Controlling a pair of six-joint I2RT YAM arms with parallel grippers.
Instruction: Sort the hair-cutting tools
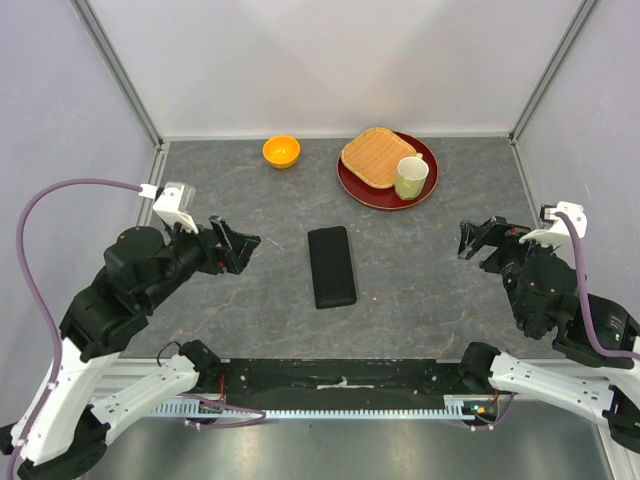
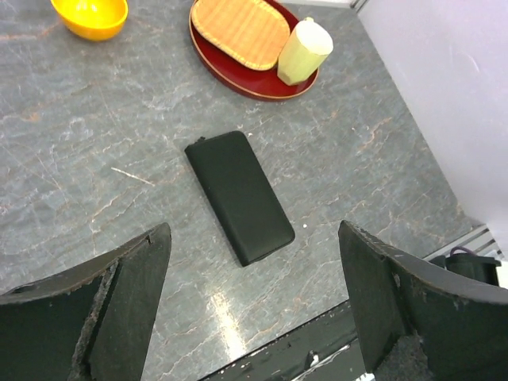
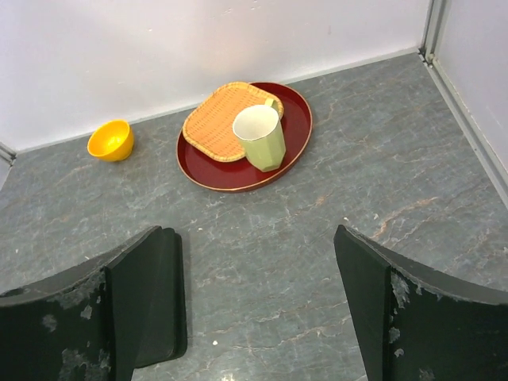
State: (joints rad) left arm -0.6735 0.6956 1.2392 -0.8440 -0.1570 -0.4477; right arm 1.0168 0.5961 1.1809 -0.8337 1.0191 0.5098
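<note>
Though none of the hair-cutting tools shows in any view, a closed black zip case (image 1: 331, 266) lies flat at the middle of the table (image 1: 420, 300). The left gripper (image 1: 238, 245) and right gripper (image 1: 472, 240) hover on either side of it, jaws wide apart and empty. A red plate (image 1: 355, 186) and an orange bowl (image 1: 281, 151) sit near the far edge.

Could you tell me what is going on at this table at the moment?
Nothing is being held right now. The left gripper and the right gripper hover above the table, one on each side, with their fingers spread wide. Between them the black case lies flat and closed. No scissors or combs are in view. At the back sit an orange bowl and a red plate carrying a woven tray and a pale green cup.
</note>
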